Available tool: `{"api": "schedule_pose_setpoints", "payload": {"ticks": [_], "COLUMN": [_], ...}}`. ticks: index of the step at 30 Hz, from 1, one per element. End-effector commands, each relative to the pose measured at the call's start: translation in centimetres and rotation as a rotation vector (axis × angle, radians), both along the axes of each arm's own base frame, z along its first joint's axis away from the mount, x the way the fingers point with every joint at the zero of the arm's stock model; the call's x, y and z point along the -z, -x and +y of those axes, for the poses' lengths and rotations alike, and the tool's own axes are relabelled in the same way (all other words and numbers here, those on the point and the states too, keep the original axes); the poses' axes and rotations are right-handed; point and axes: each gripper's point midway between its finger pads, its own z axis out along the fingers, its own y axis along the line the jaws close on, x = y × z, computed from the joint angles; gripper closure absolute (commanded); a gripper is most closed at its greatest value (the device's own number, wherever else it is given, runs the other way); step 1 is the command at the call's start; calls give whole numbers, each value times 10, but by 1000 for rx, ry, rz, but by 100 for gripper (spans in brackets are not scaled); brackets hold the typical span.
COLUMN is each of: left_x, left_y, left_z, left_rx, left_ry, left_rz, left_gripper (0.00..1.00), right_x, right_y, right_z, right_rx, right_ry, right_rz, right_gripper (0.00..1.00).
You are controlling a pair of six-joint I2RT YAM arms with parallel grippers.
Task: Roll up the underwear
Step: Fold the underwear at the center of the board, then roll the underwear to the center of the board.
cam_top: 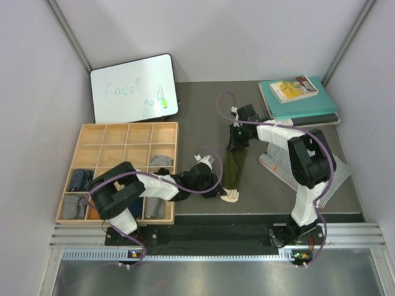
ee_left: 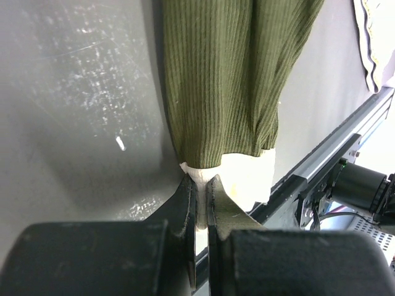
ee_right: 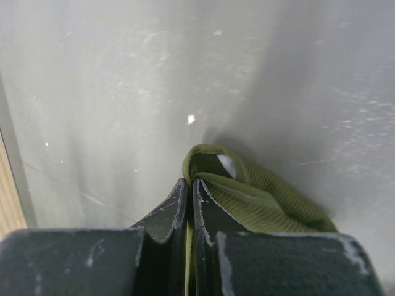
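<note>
The olive green underwear (cam_top: 232,168) lies stretched lengthwise on the dark mat between my two grippers. My left gripper (cam_top: 217,190) is shut on its cream waistband (ee_left: 247,176) at the near end; in the left wrist view the gripper (ee_left: 202,179) pinches a fold of the cream cloth below the ribbed green cloth (ee_left: 222,80). My right gripper (cam_top: 236,137) is shut on the far end; in the right wrist view the gripper (ee_right: 189,182) grips the green hem (ee_right: 247,197). The grey-and-white patterned underwear (cam_top: 278,165) lies flat under the right arm. A light grey garment (cam_top: 162,160) sits in a tray compartment.
A wooden compartment tray (cam_top: 123,135) stands at the left, with dark and grey rolled garments in its near-left cells. A whiteboard (cam_top: 133,86) leans at the back left. Teal books (cam_top: 299,98) lie at the back right. The table's metal front rail (ee_left: 345,142) runs just beyond the waistband.
</note>
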Motion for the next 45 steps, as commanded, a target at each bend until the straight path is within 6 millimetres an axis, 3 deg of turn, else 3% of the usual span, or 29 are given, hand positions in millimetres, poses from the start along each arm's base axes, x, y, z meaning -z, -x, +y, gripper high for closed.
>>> {"api": "schedule_pose_setpoints", "payload": {"ticks": [1,6,7,8,11,13,14,15,16,17,18,21,22,23,25,26,28,29,31,32,39,45], "left_x": [39,37,38,38,35,34,34,31,29,28,26,20,20,20,16,14,14,12,11,12,10,7], "left_y": [22,16,14,13,9,10,9,9,6,9,9,10,10,12,16,15,20,20,21,23,27,24], "left_z": [41,37,37,38,34,35,35,34,35,34,34,36,40,42,45,44,51,51,53,55,59,63], "left_rx": [-9,-13,-13,-7,-2,10,19,30,34,65,78,121,124,140,162,174,189,198,218,227,263,266], "left_ry": [-199,-207,-215,-220,-189,-170,-165,-155,-149,-136,-130,-107,-111,-117,-121,-117,-148,-147,-151,-168,-143,-117], "left_rz": [85,71,66,62,67,83,81,83,85,98,107,137,160,170,216,209,254,263,285,305,400,444], "left_gripper": [100,100,100,100,100,100,100,100,100,100,100,100,100,100,100,100,100,100,100,100,100,100], "right_x": [-7,-3,-10,-14,-46,-57,-80,-79,-85,-104,-95,-102,-104,-107,-112,-102,-117,-107,-111,-104,-81,-55], "right_y": [-31,-33,-32,-30,-27,-21,-16,-7,-4,2,15,43,50,67,85,109,123,140,155,172,214,226], "right_z": [2,0,4,5,-1,-11,-16,-23,-30,-35,-42,-50,-48,-33,-30,-13,0,9,22,33,62,71], "right_rx": [38,25,5,-2,-3,11,13,14,28,36,39,25,-3,-73,-124,-209,-254,-306,-370,-438,-624,-718], "right_ry": [-96,-127,-151,-160,-159,-123,-125,-106,-89,-95,-83,-119,-124,-129,-77,-79,-127,-143,-183,-190,-154,-79], "right_rz": [-51,-48,-54,-54,-116,-150,-201,-202,-230,-286,-281,-383,-425,-469,-587,-592,-691,-688,-720,-717,-746,-704], "right_gripper": [99,92,87,71,46,38,34,32,30,30,29,29,29,28,28,27,27,26,25,25,25,25]}}
